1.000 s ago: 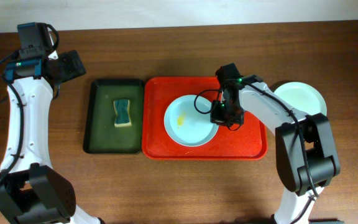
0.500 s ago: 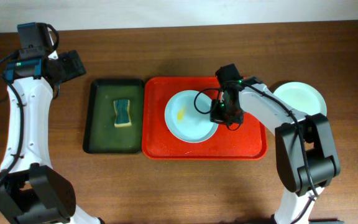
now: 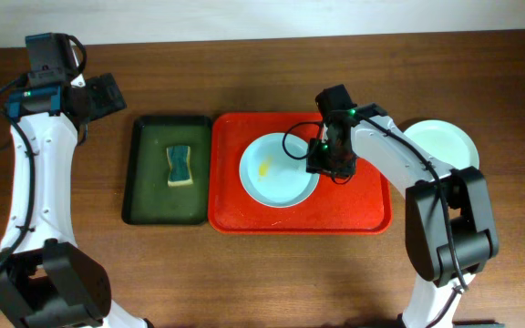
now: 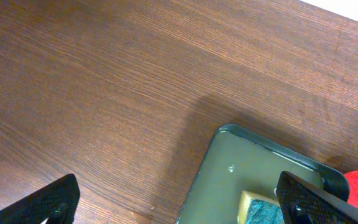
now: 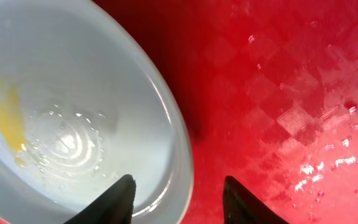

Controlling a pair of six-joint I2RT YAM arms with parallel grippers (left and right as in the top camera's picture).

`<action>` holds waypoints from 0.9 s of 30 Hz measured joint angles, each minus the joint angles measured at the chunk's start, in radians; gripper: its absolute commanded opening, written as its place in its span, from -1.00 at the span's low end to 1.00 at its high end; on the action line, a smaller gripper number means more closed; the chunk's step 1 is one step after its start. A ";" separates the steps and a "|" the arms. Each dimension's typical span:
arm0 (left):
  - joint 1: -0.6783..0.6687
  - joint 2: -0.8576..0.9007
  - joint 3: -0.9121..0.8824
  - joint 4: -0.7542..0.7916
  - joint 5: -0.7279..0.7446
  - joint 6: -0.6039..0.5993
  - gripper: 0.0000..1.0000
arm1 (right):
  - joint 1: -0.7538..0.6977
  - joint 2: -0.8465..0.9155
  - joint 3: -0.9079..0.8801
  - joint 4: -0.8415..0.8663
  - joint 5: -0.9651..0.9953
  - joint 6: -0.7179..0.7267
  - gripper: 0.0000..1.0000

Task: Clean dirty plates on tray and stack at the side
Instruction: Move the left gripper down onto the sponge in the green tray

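1. Shifted slightly toward the desk's (image 3: 262, 273) far edge since a second ago: right claw (image 3: 330, 158) and pale blue plate (image 3: 276, 178), both at the red tray (image 3: 363, 214).
2. Right claw: fingers (image 5: 120, 199) spread, straddling the plate's rim without clamping it, one over the plate, one over bare tray.
3. Yellow smear (image 5: 8, 118): inside the plate, across from that claw.
4. Second plate (image 3: 440, 146): off the tray, on the desk, at the claw's other side.
5. Left claw (image 4: 178, 193): fingers wide apart, empty, over bare desk; green tray (image 4: 272, 155) corner and sponge (image 4: 260, 208) just ahead.
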 measured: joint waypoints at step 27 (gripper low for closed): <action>-0.303 0.199 -0.164 -0.099 -0.009 -0.085 -0.28 | 0.000 0.000 0.001 0.002 0.003 -0.024 0.36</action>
